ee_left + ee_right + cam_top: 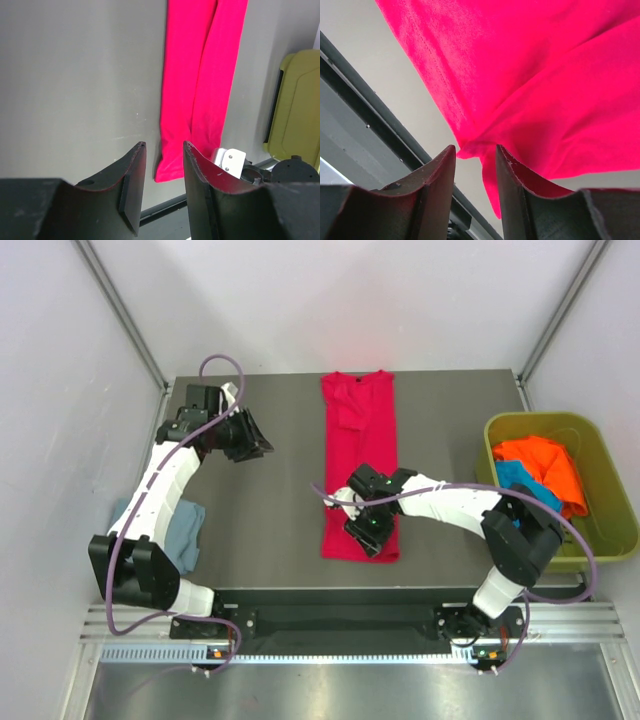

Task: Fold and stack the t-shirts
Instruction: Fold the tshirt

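Progress: early, nothing stacked.
- Crimson t-shirt (358, 430): mid-table (270, 530), narrowed to a strip. We judge the crosswise folds outstanding. Long axis runs far to near, neckline at the far end.
- Grey-blue t-shirt (182, 528): folded flat at the table's left edge.
- Orange t-shirt (545, 462) and turquoise t-shirt (514, 478): heaped in the bin (610, 535).
- Right gripper (368, 530): at the strip's near hem, narrowly apart. We cannot tell whether it clamps the cloth.
- Left gripper (258, 440): narrowly apart, empty.

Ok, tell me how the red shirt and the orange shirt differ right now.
The red shirt lies flat on the table, folded into a long strip; the orange shirt is bunched up in the bin. The right end effector sits open at the red shirt's near corner; no end effector is near the orange shirt. Both are plain cloth, and neither is stacked yet.
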Robot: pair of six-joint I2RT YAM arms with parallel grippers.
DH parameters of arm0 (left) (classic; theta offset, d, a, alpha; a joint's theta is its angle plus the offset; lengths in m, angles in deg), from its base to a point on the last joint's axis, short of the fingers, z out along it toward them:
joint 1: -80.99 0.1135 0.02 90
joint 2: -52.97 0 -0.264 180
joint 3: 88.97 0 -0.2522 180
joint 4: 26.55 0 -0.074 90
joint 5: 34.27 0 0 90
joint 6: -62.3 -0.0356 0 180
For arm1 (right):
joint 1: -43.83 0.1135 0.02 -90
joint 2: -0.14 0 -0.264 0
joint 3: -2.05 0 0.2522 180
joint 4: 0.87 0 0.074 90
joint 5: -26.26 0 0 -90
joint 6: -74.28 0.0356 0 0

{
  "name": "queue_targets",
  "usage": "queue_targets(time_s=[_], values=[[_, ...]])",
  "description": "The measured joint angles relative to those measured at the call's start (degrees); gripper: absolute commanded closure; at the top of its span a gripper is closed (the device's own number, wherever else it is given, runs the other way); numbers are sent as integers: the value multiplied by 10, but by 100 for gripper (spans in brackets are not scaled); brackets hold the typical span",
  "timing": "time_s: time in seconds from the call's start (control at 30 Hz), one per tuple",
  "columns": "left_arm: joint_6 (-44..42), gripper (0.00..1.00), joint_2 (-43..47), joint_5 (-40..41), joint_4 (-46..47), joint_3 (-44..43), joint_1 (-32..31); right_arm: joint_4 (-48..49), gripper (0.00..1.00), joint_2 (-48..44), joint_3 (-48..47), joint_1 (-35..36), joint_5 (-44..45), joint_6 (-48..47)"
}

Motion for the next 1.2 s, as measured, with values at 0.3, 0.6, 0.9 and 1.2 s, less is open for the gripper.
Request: queue_targets(time_s=[0.3,0.6,0.9,1.2], values=[[5,59,8,-8,3,16,6,5,67,20,0,6,5,-2],[11,59,9,-16,7,18,9,5,90,20,0,8,16,-7],[17,59,9,-28,10,18,9,-4,91,19,-28,37,15,-7],[19,59,9,-34,15,18,9,-11,97,17,-43,59,3,-6]])
